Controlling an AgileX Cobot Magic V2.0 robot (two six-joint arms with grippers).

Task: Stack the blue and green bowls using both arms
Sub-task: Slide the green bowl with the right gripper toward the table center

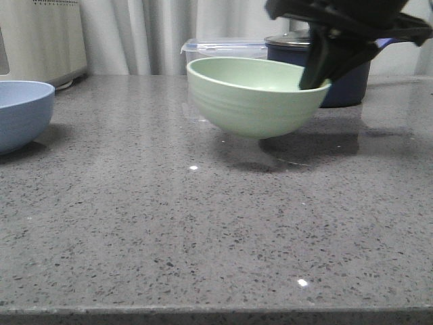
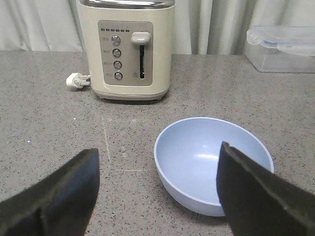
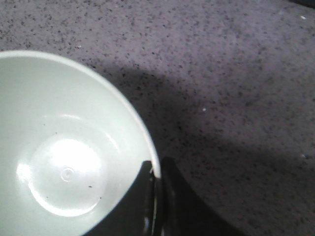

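Note:
The green bowl (image 1: 256, 96) hangs a little above the counter at centre, tilted, held by its right rim. My right gripper (image 1: 316, 80) is shut on that rim, one finger inside and one outside; the right wrist view shows the bowl (image 3: 64, 147) and the pinched rim at the gripper (image 3: 156, 179). The blue bowl (image 1: 20, 112) sits on the counter at the far left edge. In the left wrist view the blue bowl (image 2: 209, 160) lies just ahead of my open, empty left gripper (image 2: 157, 169), whose right finger overlaps the bowl's near right rim. The left gripper is out of the front view.
A cream toaster (image 2: 127, 46) with its plug (image 2: 76, 80) stands behind the blue bowl, also at the front view's far left (image 1: 40, 37). A clear lidded container (image 1: 226, 49) and a dark navy saucepan (image 1: 345, 74) stand behind the green bowl. Curtains hang at the back.

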